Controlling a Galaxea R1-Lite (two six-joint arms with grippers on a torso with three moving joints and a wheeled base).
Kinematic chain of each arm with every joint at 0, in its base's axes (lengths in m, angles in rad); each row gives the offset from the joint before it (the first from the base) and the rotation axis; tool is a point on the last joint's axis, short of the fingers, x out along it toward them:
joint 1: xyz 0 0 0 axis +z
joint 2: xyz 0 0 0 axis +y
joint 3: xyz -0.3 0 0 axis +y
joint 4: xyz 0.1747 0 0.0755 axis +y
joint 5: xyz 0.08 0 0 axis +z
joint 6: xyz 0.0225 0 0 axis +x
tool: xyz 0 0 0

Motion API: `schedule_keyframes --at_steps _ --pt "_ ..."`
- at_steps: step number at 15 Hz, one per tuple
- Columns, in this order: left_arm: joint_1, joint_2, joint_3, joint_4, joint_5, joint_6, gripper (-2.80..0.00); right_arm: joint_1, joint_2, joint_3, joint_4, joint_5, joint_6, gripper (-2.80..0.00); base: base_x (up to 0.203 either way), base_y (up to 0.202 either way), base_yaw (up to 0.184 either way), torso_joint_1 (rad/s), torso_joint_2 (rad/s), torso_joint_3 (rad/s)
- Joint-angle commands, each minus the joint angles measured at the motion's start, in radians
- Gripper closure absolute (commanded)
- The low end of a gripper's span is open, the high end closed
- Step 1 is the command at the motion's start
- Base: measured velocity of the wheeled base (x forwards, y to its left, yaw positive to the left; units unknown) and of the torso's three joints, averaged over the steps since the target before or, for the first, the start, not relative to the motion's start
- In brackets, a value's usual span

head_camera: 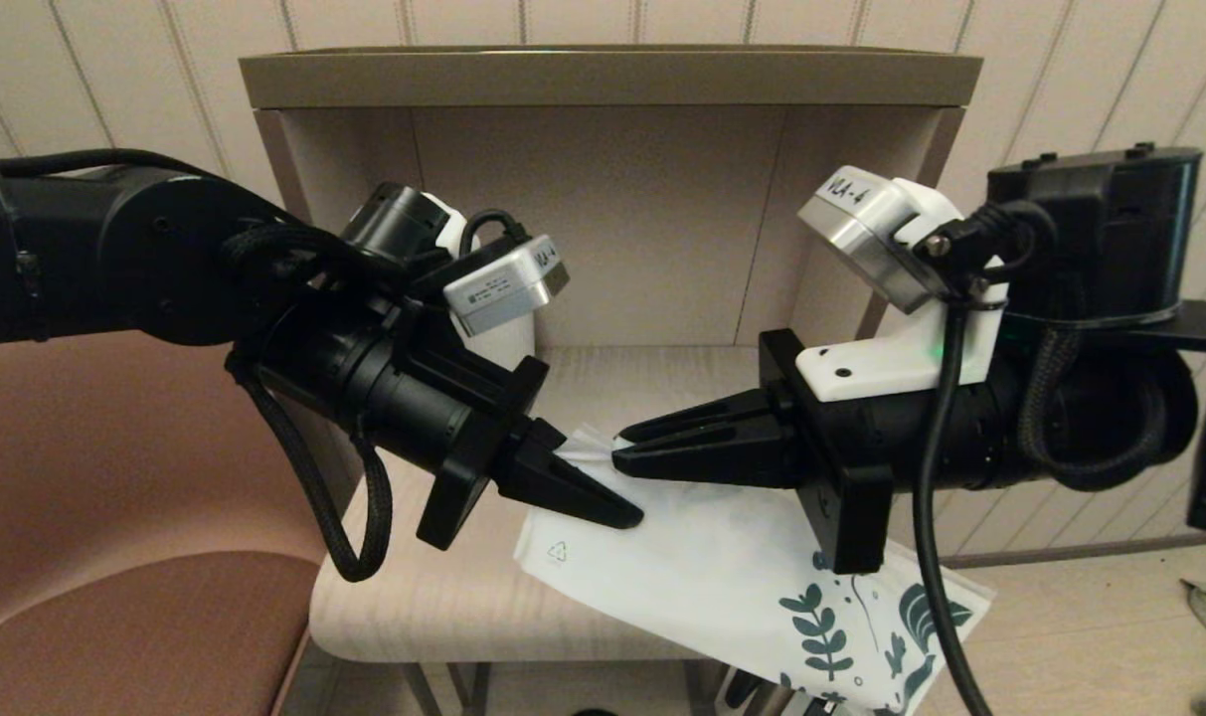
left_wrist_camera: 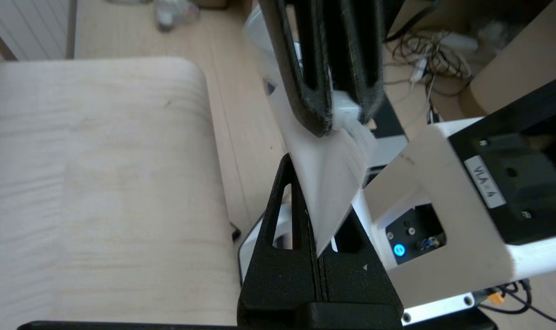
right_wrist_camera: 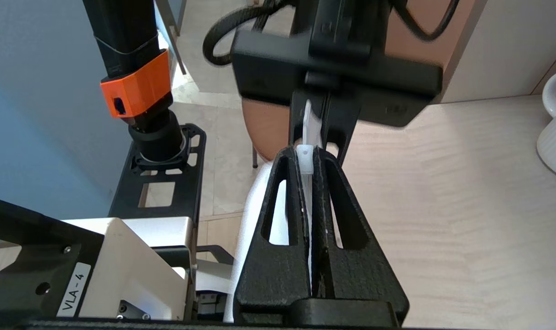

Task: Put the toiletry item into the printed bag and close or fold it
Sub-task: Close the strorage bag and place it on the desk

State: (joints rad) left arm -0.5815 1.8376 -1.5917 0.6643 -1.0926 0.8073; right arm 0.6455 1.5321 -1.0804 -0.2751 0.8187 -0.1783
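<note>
**Both pincers pinching the bag mouth, zip slider at the right tips**

You're holding the printed bag (head_camera: 722, 567) up off the counter (head_camera: 443, 607) between both arms, and it's hanging down past the front edge with the leafy teal end lowest. Your left pincer (head_camera: 603, 502) is clamping flat on the upper edge near the corner, while your right pincer (head_camera: 634, 449) is nipping the same edge from the opposite side, jaws narrow. That two-point grip is probably what's keeping the mouth up and steady so nothing slides out.

In the right wrist view a small white piece is peeking out at the tips; I'm guessing that's the bag's zip slider (right_wrist_camera: 306, 158), sitting right at the bag's opening, but I can't tell whether the toiletry item is inside yet.

Readable stuff: "VLA-4" tags on the camera mount of your right arm (right_wrist_camera: 74, 293), and a small triangular recycling-type mark on the bag (head_camera: 558, 552). A white ribbed mug (right_wrist_camera: 555, 133) is sitting off to the side on the counter.
</note>
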Motion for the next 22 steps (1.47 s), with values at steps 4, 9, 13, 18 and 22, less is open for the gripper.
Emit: schedule_keyframes --at_steps 4,9,13,18,22 --pt "0.029 -0.034 0.001 0.006 -0.036 0.004 0.0 -0.001 -0.006 0.004 -0.001 0.005 -0.003 0.0 0.0 0.0 0.0 0.0 0.0 0.0" --pt "0.028 -0.034 0.012 0.009 -0.038 0.005 0.0 -0.007 -0.001 -0.003 0.0 0.005 -0.002 0.0 0.0 0.0 0.0 0.0 0.0 0.0" --pt "0.022 -0.031 0.018 0.014 -0.031 0.01 0.0 -0.007 0.005 -0.006 -0.001 0.005 -0.005 0.0 0.0 0.0 0.0 0.0 0.0 0.0" --pt "0.023 -0.02 0.027 -0.032 0.042 0.003 0.0 -0.006 0.0 -0.012 -0.001 0.004 -0.006 0.0 0.0 0.0 0.0 0.0 0.0 0.0" --pt "0.022 -0.042 0.099 -0.165 0.047 -0.003 0.0 -0.004 -0.001 -0.007 -0.001 0.004 -0.006 0.0 0.0 0.0 0.0 0.0 0.0 0.0"
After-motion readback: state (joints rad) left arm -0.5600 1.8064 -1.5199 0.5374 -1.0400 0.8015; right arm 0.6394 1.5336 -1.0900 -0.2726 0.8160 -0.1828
